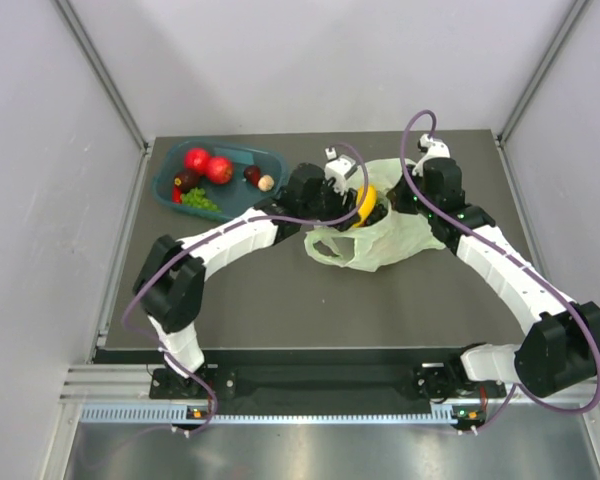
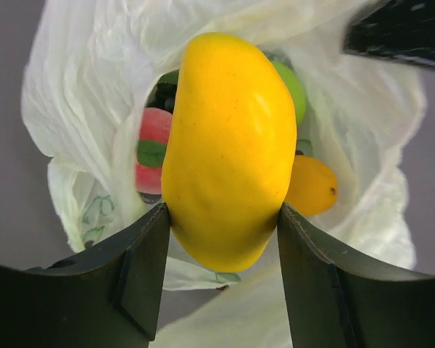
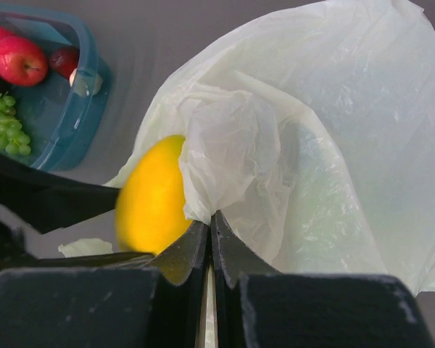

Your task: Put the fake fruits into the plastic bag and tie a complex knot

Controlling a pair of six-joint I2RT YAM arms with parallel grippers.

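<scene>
My left gripper is shut on a yellow mango-shaped fake fruit and holds it over the open mouth of the pale green plastic bag. Inside the bag lie a green fruit, a small yellow-orange fruit and a red-pink fruit. My right gripper is shut on the bag's rim, holding it up beside the yellow fruit. In the top view the bag lies mid-table with the yellow fruit at its mouth. No knot is in view.
A teal tray at the back left holds two red fruits, green grapes, a dark fruit and a small pale one. It also shows in the right wrist view. Grey walls enclose the dark table.
</scene>
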